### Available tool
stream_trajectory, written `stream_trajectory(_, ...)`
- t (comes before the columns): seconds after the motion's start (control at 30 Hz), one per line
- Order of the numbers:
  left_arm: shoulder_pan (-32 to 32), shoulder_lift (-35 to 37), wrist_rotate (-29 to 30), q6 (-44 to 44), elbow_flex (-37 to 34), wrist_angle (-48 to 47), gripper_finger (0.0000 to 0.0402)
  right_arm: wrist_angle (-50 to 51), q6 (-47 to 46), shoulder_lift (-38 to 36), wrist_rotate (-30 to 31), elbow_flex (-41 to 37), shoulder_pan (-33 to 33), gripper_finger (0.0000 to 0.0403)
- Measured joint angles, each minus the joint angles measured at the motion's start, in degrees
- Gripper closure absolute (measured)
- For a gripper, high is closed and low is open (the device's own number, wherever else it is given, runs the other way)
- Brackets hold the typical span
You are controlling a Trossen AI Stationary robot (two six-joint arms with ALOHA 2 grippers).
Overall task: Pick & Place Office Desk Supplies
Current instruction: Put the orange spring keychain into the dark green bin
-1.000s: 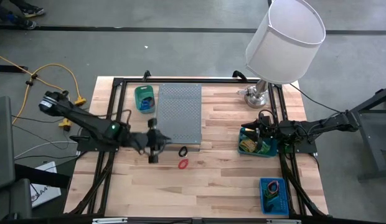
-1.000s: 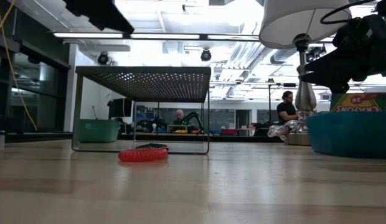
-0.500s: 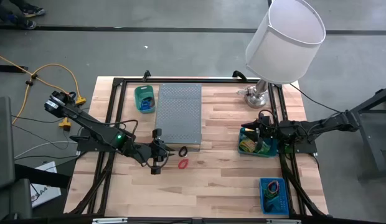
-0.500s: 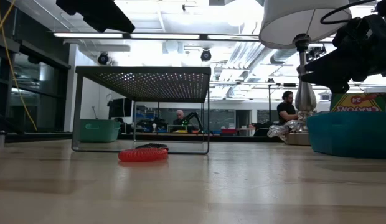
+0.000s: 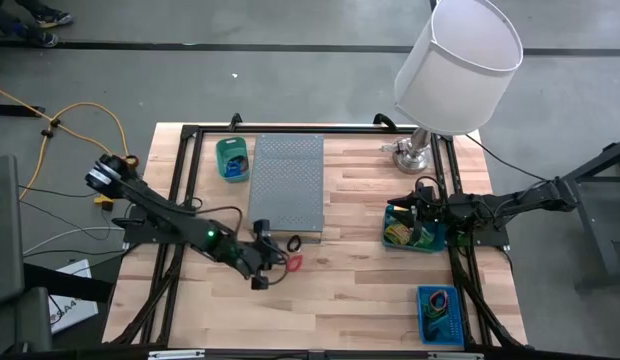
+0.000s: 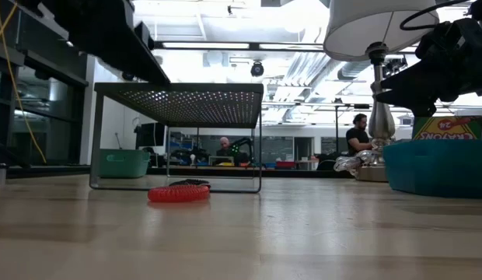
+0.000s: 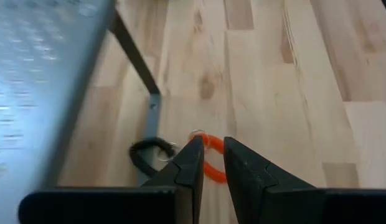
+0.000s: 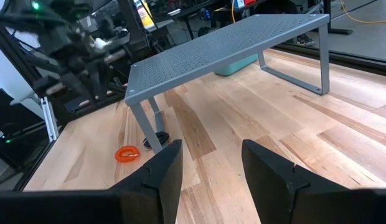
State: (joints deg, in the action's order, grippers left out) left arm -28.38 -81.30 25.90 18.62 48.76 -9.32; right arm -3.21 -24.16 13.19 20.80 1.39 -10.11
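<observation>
A red loop clip lies flat on the wooden table just in front of the grey perforated stand. It also shows in the low view. A black loop lies beside the stand's near leg. My left gripper hangs slanting down just left of the red clip. Its fingers stand narrowly open with nothing between them, and the clip lies just beyond their tips. The black loop lies off to one side. My right gripper waits open at the right, over a teal bin.
A lamp with a white shade stands at the far right. A green tub sits left of the stand. The teal bin holds a crayon box. A blue bin sits at the near right. Bare wood lies in the near middle.
My left gripper has gone down and toward the table's near and right edges, from beside the stand's near left corner to just left of the red clip. The clip and the black loop have stayed where they were.
</observation>
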Motion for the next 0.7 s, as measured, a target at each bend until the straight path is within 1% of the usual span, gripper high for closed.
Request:
stream_trajectory(0.2, -0.1, -7.4, -1.7, 2.5, 3.4, 0.5, 0.0344, 0.0, 0.0, 0.0, 0.0, 0.0, 0.0, 0.0250)
stream_trajectory(0.33, -0.5, -11.3, -1.7, 3.0, 4.8, 0.1, 0.0344, 0.0, 0.0, 0.0, 0.0, 0.0, 0.0, 0.0250)
stream_trajectory(0.5, -0.7, -14.0, -2.0, 5.5, 5.4, 0.3, 0.0344, 0.0, 0.0, 0.0, 0.0, 0.0, 0.0, 0.0250)
stream_trajectory(0.7, -1.2, -15.1, -3.4, 7.2, 5.4, 0.2, 0.0344, 0.0, 0.0, 0.0, 0.0, 0.0, 0.0, 0.0250)
